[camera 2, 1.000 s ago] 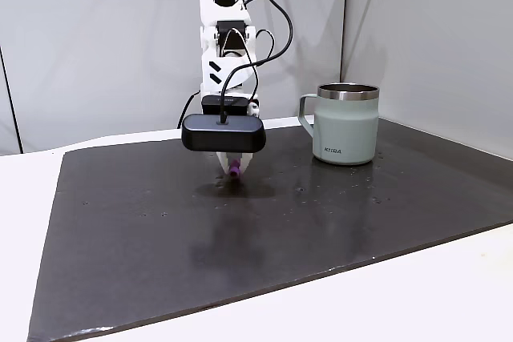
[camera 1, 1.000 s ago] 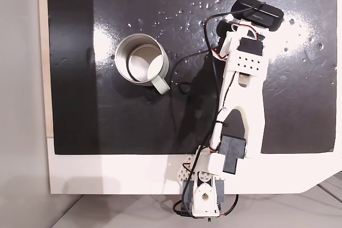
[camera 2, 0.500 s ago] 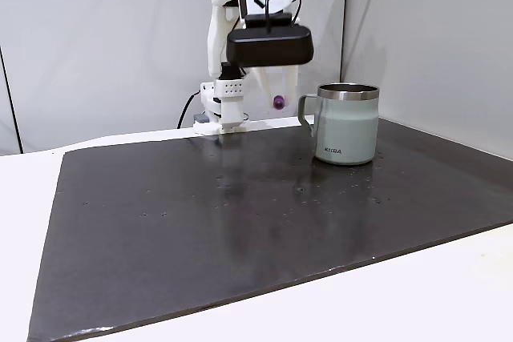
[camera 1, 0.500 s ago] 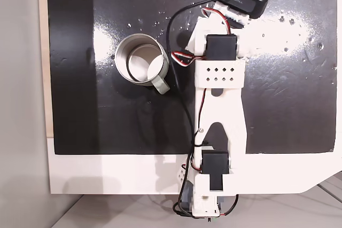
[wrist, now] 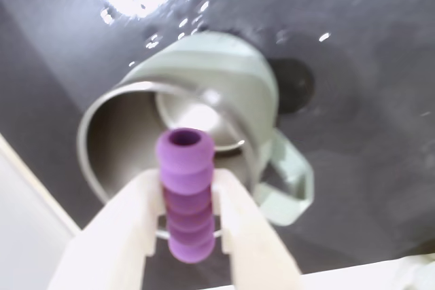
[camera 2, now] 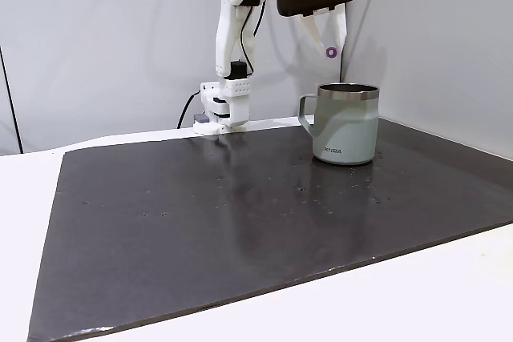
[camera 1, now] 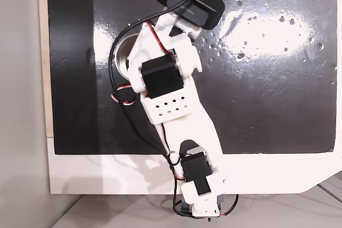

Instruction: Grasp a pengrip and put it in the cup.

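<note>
My gripper is shut on the purple ribbed pengrip, which lies level between the two white fingers. The pale green cup lies right below it in the wrist view, mouth and pale interior open, handle to the right. From the side, the gripper hangs above the cup with the pengrip a little over the rim's near-left part. In the top-down view the arm covers most of the cup.
A black mat covers the white table; shiny specks lie scattered on the mat. The arm's base stands at the mat's far edge by the wall. The black wrist camera juts out over the mat.
The arm has risen from the mat and swung toward the cup, carrying the pengrip; it now hangs over the cup's mouth instead of beside the handle.
</note>
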{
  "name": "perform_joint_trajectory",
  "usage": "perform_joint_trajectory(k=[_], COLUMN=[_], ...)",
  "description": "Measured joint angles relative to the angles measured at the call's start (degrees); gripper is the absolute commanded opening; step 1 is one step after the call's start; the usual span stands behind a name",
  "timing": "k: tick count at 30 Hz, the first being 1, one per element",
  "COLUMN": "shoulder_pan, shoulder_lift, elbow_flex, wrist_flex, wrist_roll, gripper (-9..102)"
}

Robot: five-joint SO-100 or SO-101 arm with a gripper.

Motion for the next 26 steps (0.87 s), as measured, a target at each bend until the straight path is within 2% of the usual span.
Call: perform_joint_trajectory(k=[8, 13, 16, 26], shoulder_pan=[-6.5, -6.6, -6.2, -6.4], shoulder_lift=[-4.7, -5.3, -5.4, -5.4], elbow_flex=[-0.1, -0.1, -0.1, -0.1], wrist_flex=[2.3, 2.5, 2.5, 2.5], wrist_roll=[4.7, 5.3, 5.3, 4.2], gripper=[0, 19, 26, 29])
